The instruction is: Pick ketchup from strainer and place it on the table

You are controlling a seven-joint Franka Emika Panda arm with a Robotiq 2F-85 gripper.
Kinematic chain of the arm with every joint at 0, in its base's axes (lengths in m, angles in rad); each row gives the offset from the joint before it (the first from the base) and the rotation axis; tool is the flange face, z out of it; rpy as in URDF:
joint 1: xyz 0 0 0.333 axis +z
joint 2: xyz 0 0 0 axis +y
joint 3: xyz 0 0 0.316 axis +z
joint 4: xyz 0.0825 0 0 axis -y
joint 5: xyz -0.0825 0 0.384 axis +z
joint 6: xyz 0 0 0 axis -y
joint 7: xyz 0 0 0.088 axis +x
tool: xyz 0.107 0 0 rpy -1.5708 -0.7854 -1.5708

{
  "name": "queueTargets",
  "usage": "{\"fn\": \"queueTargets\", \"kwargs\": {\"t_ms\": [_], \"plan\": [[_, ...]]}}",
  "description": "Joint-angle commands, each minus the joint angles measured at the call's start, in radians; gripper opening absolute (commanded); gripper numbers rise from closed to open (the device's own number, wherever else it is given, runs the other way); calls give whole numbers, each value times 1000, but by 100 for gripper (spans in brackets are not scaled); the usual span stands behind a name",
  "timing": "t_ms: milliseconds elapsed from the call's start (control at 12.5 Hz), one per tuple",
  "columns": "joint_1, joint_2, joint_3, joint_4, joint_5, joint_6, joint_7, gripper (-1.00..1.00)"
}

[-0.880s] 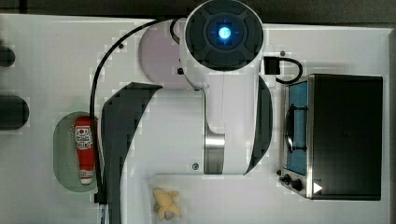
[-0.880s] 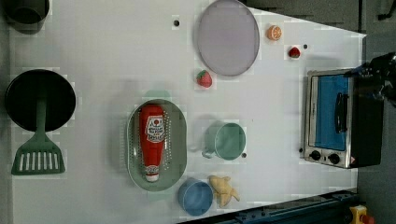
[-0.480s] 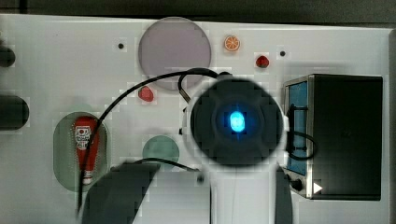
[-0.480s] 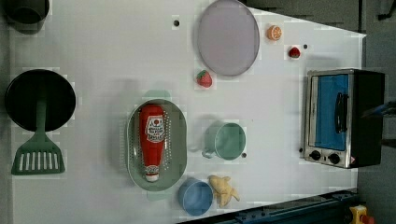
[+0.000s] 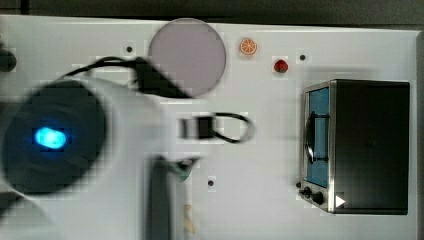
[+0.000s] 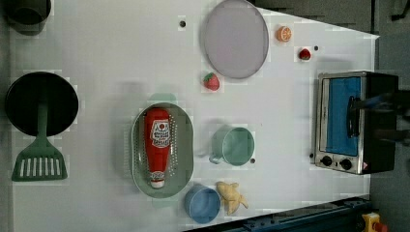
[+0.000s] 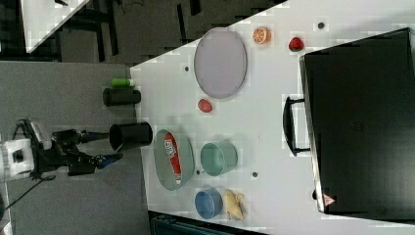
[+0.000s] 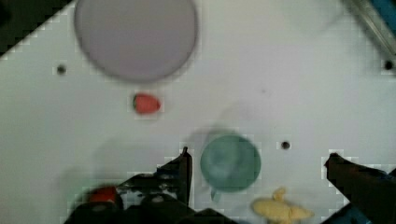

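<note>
The ketchup (image 6: 158, 145), a red bottle with a white label and cap, lies lengthwise in the pale green strainer (image 6: 183, 159) on the white table (image 6: 111, 58). It also shows in the right view as the ketchup (image 7: 172, 152) inside the strainer (image 7: 164, 166). My gripper (image 7: 110, 146) hangs high, open and holding nothing, near the table's edge in the right view. In the wrist view the gripper (image 8: 257, 155) spreads wide over a green cup (image 8: 230, 162), with a bit of the red ketchup (image 8: 102, 193) beside one finger. My blurred arm (image 5: 75, 145) covers the top view's left.
Green cup (image 6: 234, 145), blue cup (image 6: 202, 204) and a yellow toy (image 6: 232, 197) stand close to the strainer. A strawberry (image 6: 211, 81) and grey-lilac plate (image 6: 234, 38) lie beyond. Toaster oven (image 6: 353, 123), black pan (image 6: 41, 104), green spatula (image 6: 38, 159) and black cup (image 7: 132, 136) stand at the edges.
In the top view my arm has swung from the middle to the left and now covers the strainer. The ketchup and strainer have not moved.
</note>
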Motion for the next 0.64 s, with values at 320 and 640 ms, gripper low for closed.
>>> {"fn": "queueTargets", "kwargs": {"t_ms": [320,640], "plan": [[31,96,231,-38,6,76,63,100],[35,149,355,-106,5,190,63,100]]}}
